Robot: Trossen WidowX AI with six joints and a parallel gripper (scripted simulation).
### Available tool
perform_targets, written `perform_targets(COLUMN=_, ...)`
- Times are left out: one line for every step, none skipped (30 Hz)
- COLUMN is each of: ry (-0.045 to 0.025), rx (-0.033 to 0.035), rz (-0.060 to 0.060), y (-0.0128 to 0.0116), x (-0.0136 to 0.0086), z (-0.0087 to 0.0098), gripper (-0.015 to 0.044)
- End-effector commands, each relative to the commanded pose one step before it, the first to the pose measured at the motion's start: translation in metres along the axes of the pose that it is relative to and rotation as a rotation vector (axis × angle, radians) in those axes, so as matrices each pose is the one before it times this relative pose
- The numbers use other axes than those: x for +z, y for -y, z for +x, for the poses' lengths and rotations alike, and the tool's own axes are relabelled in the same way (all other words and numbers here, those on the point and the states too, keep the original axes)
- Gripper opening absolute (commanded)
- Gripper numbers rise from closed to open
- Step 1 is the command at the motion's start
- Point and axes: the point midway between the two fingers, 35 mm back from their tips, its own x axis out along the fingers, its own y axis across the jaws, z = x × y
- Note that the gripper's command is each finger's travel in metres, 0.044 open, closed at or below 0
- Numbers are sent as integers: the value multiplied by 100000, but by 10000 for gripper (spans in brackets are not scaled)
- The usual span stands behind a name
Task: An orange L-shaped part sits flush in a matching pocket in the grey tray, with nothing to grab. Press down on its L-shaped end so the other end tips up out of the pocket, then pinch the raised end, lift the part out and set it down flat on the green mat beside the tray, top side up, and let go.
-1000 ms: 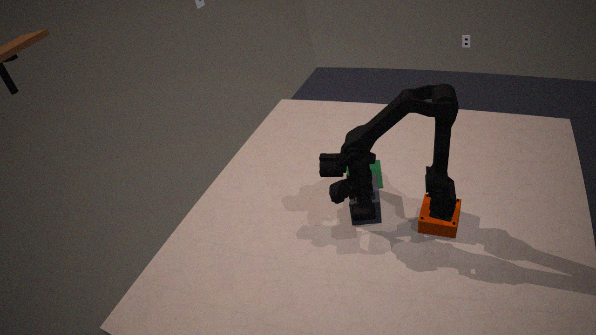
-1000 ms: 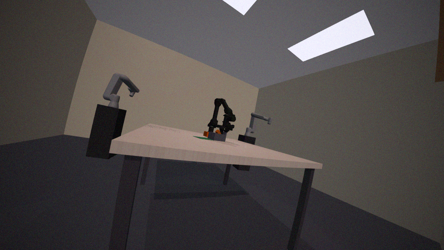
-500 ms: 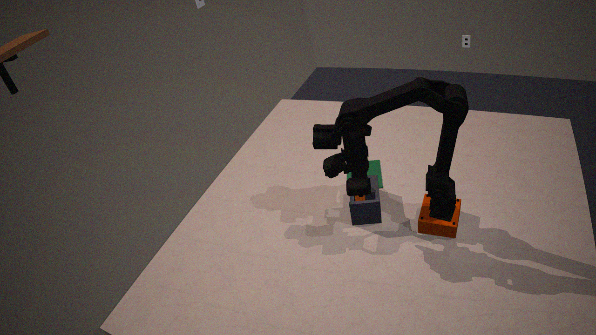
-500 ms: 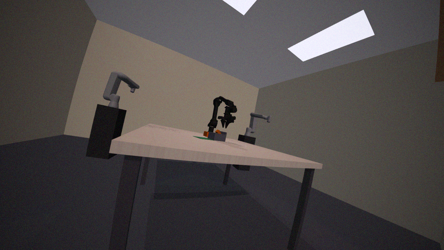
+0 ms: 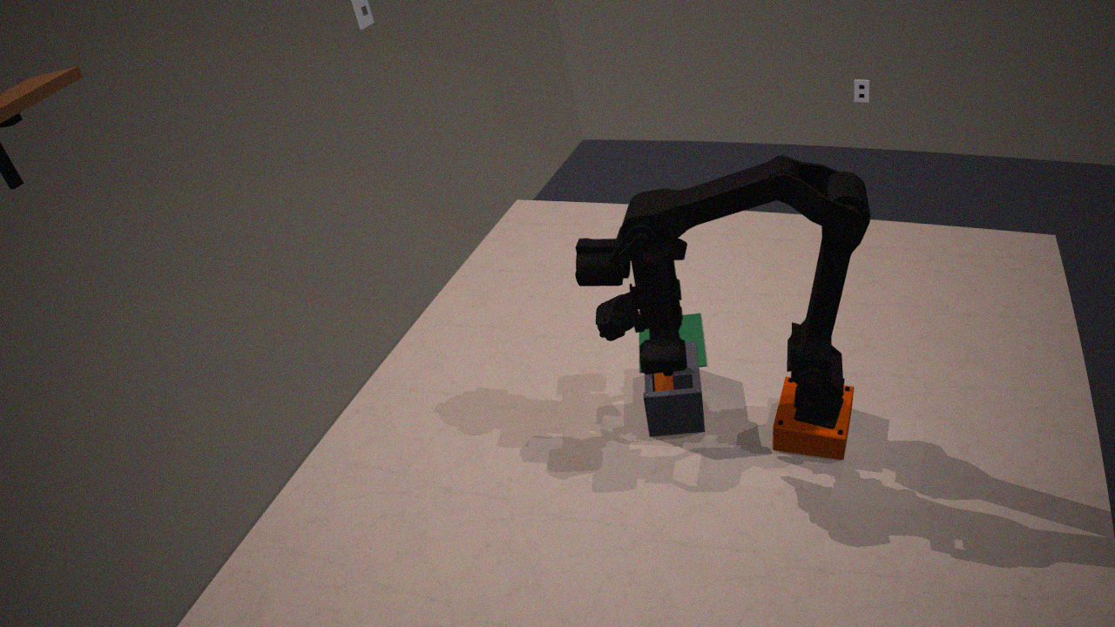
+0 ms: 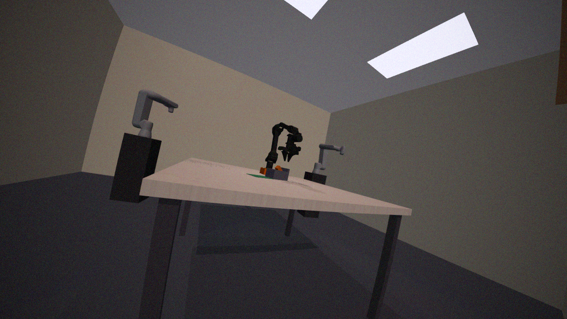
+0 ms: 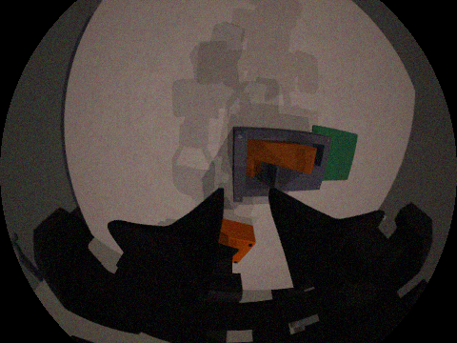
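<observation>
The orange L-shaped part (image 5: 663, 381) (image 6: 278, 167) (image 7: 286, 154) is tilted in the grey tray (image 5: 675, 414) (image 6: 282, 174) (image 7: 239, 171). Its end nearer the mat stands above the tray rim in the exterior view; its L-shaped end is low, at the left in the wrist view. My gripper (image 6: 286, 160) (image 7: 247, 192) hangs clear above the tray, fingers apart with nothing between them. In the top view the arm hides much of the part. The green mat (image 5: 693, 335) (image 6: 257, 175) (image 7: 344, 154) lies beside the tray, at its right in the wrist view.
The arm's orange base (image 5: 810, 438) (image 6: 262, 170) (image 7: 240, 232) stands on the table near the tray. Two grey arms (image 6: 142, 106) (image 6: 321, 154) stand on dark pedestals beyond the table. Tray walls surround the part.
</observation>
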Motion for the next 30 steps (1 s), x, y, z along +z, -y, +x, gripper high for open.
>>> perform_targets(ry=-43, rx=6, rz=7, y=-2, x=-5, z=20, gripper=180)
perform_targets(ry=0, rx=0, rz=0, y=0, x=0, z=0, gripper=180)
perform_targets(ry=0, rx=0, rz=0, y=0, x=0, z=0, gripper=180)
perform_targets(ry=0, rx=0, rz=0, y=0, x=0, z=0, gripper=180)
perform_targets(ry=0, rx=0, rz=0, y=0, x=0, z=0, gripper=180)
perform_targets(ry=0, rx=0, rz=0, y=0, x=0, z=0, gripper=180)
perform_targets(ry=0, rx=0, rz=0, y=0, x=0, z=0, gripper=180)
perform_targets(ry=0, rx=0, rz=0, y=0, x=0, z=0, gripper=180)
perform_targets(ry=0, rx=0, rz=0, y=0, x=0, z=0, gripper=180)
perform_targets(ry=0, rx=0, rz=0, y=0, x=0, z=0, gripper=180)
perform_targets(ry=0, rx=0, rz=0, y=0, x=0, z=0, gripper=180)
perform_targets(ry=0, rx=0, rz=0, y=0, x=0, z=0, gripper=180)
perform_targets(ry=0, rx=0, rz=0, y=0, x=0, z=0, gripper=180)
perform_targets(ry=0, rx=0, rz=0, y=0, x=0, z=0, gripper=180)
perform_targets(ry=0, rx=0, rz=0, y=0, x=0, z=0, gripper=180)
perform_targets(ry=0, rx=0, rz=0, y=0, x=0, z=0, gripper=180)
perform_targets(ry=0, rx=0, rz=0, y=0, x=0, z=0, gripper=180)
perform_targets(ry=0, rx=0, rz=0, y=0, x=0, z=0, gripper=180)
perform_targets(ry=0, rx=0, rz=0, y=0, x=0, z=0, gripper=180)
perform_targets(ry=0, rx=0, rz=0, y=0, x=0, z=0, gripper=180)
perform_targets(ry=17, rx=-10, rz=2003, y=90, x=31, z=-9, gripper=206)
perform_targets(ry=32, rx=-19, rz=3770, y=168, x=60, z=-16, gripper=232)
perform_targets(ry=49, rx=-26, rz=5624, y=249, x=97, z=-24, gripper=259)
perform_targets(ry=67, rx=-32, rz=7600, y=333, x=145, z=-31, gripper=280)
perform_targets(ry=80, rx=-32, rz=8869, y=380, x=193, z=-35, gripper=280)
perform_targets(ry=92, rx=-31, rz=10110, y=420, x=251, z=-38, gripper=280)
perform_targets(ry=101, rx=-26, rz=10948, y=435, x=310, z=-38, gripper=280)
perform_targets(ry=104, rx=-18, rz=11284, y=422, x=359, z=-37, gripper=280)
perform_targets(ry=105, rx=-10, rz=11372, y=395, x=402, z=-35, gripper=280)
perform_targets(ry=105, rx=-2, rz=11395, y=361, x=440, z=-32, gripper=280)
